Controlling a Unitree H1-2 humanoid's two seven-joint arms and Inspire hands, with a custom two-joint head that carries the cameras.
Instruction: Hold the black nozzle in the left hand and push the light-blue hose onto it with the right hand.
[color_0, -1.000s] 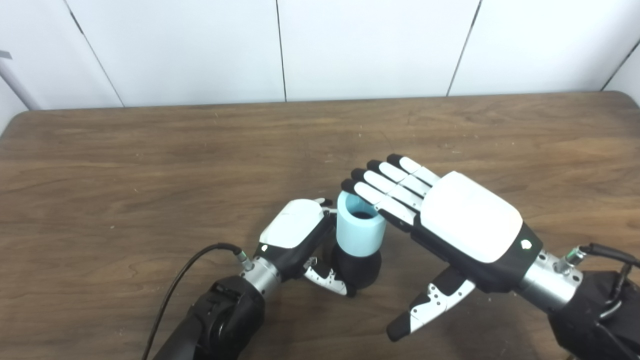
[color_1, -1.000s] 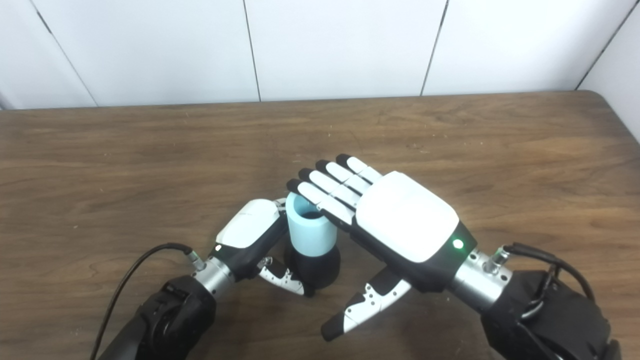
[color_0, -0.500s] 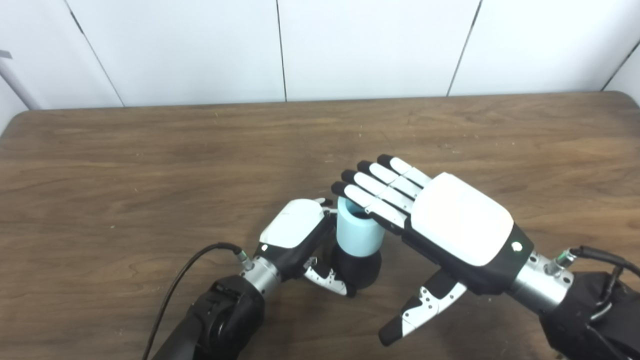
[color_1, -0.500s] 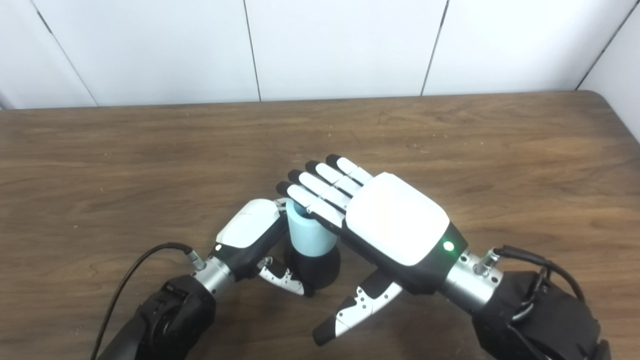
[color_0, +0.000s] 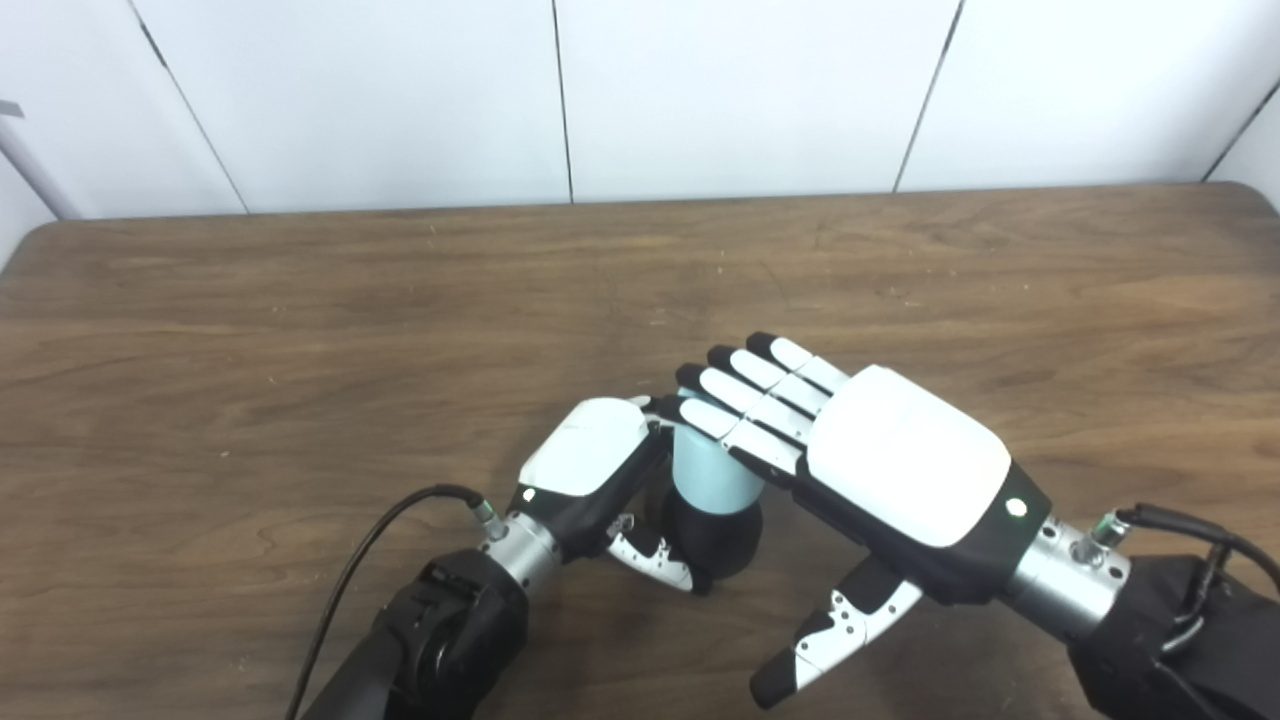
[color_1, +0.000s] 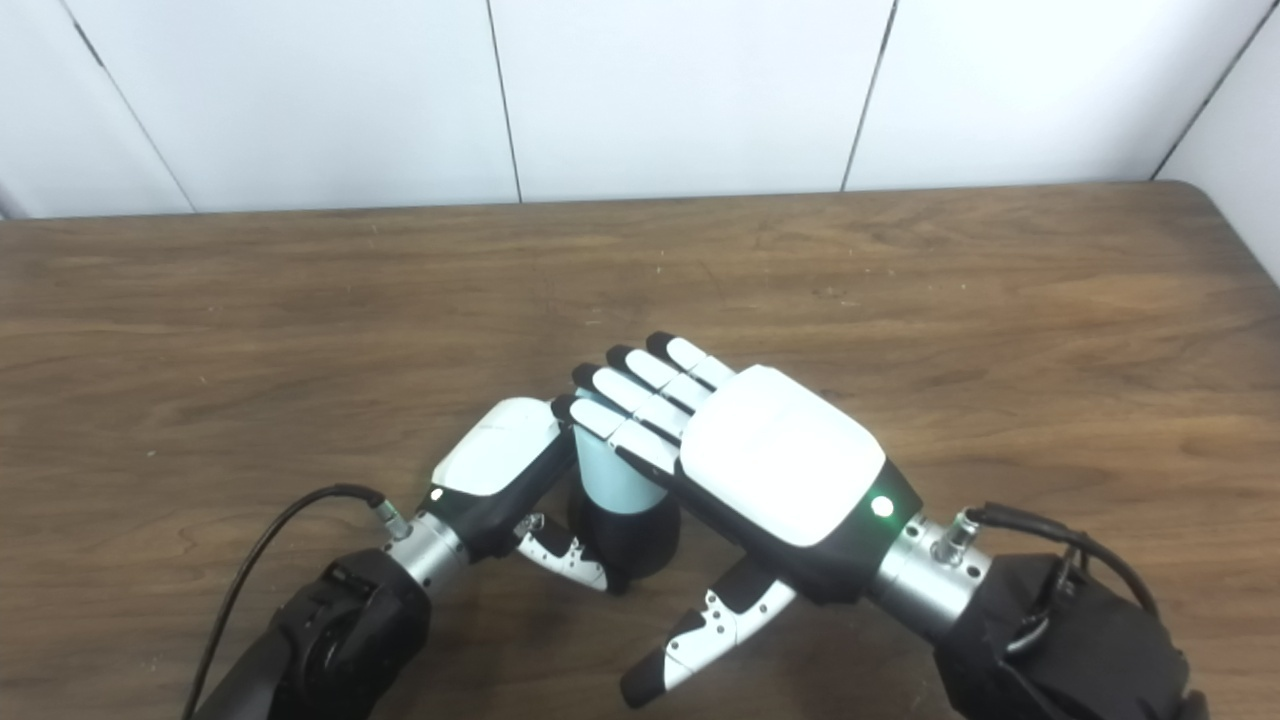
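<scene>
A brown wooden desk (color_0: 300, 300) fills the frame. Low centre-right, the right robot hand (color_0: 850, 450) lies flat, spread, holding nothing, fingers covering the top of one upright light-blue cylindrical hose (color_0: 705, 478). Below it sits one rounded black nozzle (color_0: 715, 540), clasped by the left robot hand (color_0: 600, 470), whose fingers are mostly hidden.
</scene>
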